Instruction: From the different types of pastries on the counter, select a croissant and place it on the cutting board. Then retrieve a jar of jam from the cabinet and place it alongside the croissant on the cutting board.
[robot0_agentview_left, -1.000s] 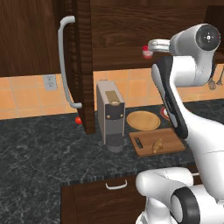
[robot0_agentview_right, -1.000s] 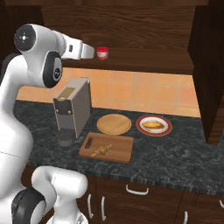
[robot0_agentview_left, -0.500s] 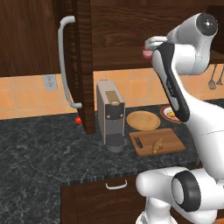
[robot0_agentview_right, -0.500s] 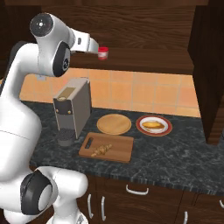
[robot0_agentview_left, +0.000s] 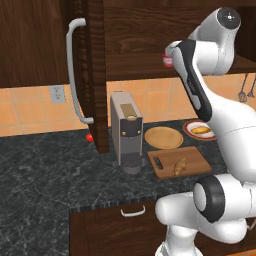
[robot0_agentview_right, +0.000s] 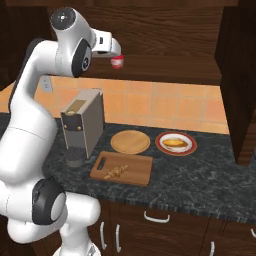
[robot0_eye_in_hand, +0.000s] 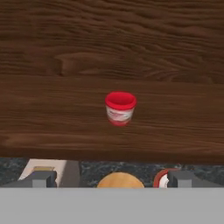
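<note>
- Right base view is showing the dark marbled bench (robot0_agentview_right: 200, 175) lying far below the end effector (robot0_agentview_right: 119, 51), carrying the cutting board (robot0_agentview_right: 134, 170) with the croissant (robot0_agentview_right: 116, 172) resting on it.
- The cabinet (robot0_agentview_left: 95, 75) is standing open beside the end effector; the jar of jam (robot0_agentview_right: 117, 61) is sitting upright on its shelf (robot0_agentview_right: 170, 70), just ahead of the end effector.
- Hand view is revealing the fingertips (robot0_eye_in_hand: 41, 178) spreading wide apart, holding nothing, with the jar centred beyond them.

Grey coffee machine (robot0_agentview_left: 127, 131) beside round wooden plate (robot0_agentview_left: 163, 137); small red ball (robot0_agentview_left: 89, 137) left.
</note>
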